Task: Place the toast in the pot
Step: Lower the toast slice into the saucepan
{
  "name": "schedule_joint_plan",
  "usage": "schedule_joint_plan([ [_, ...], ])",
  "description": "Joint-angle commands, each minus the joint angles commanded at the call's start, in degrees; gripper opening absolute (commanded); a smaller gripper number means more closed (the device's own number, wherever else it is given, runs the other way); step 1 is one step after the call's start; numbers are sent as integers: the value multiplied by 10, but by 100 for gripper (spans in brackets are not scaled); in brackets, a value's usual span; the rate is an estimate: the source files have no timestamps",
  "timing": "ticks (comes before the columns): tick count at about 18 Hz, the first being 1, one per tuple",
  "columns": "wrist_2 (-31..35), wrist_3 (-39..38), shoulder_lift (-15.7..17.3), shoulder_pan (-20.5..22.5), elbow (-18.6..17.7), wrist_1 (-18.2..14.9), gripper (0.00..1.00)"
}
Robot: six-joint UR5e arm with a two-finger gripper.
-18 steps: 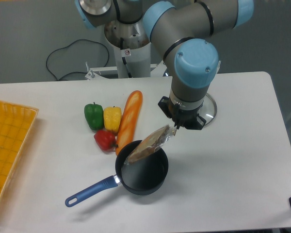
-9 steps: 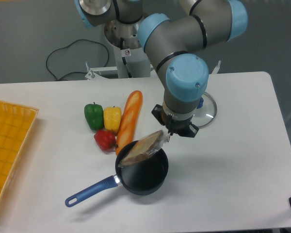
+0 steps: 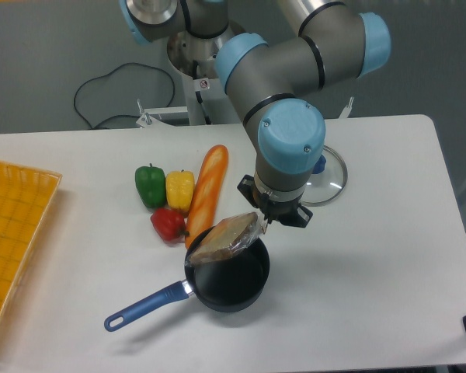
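The gripper [image 3: 266, 219] hangs low over the pot [image 3: 229, 277], its jaws pinching the shiny wrapper at the right corner of the toast [image 3: 226, 240]. The slice slants down to the left over the pot's far rim, with its lower left edge at or just past the rim on the baguette [image 3: 206, 191] side; whether it touches the rim cannot be told.

The slice looks about as wide as the pot's mouth, so the likely trouble is a release in this pose: the toast could bridge the rim, or slide off towards the baguette and the red pepper [image 3: 168, 224] onto the desk [image 3: 373, 272]. The hold is on slick plastic at one corner, so it may slip early. A push downwards against the rim could also tip or shove the light saucepan by its blue handle [image 3: 144, 306].
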Motion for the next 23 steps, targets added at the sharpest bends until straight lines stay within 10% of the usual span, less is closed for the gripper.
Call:
schedule_joint_plan([
  [23, 4, 1, -18, -1, 4, 3, 0],
])
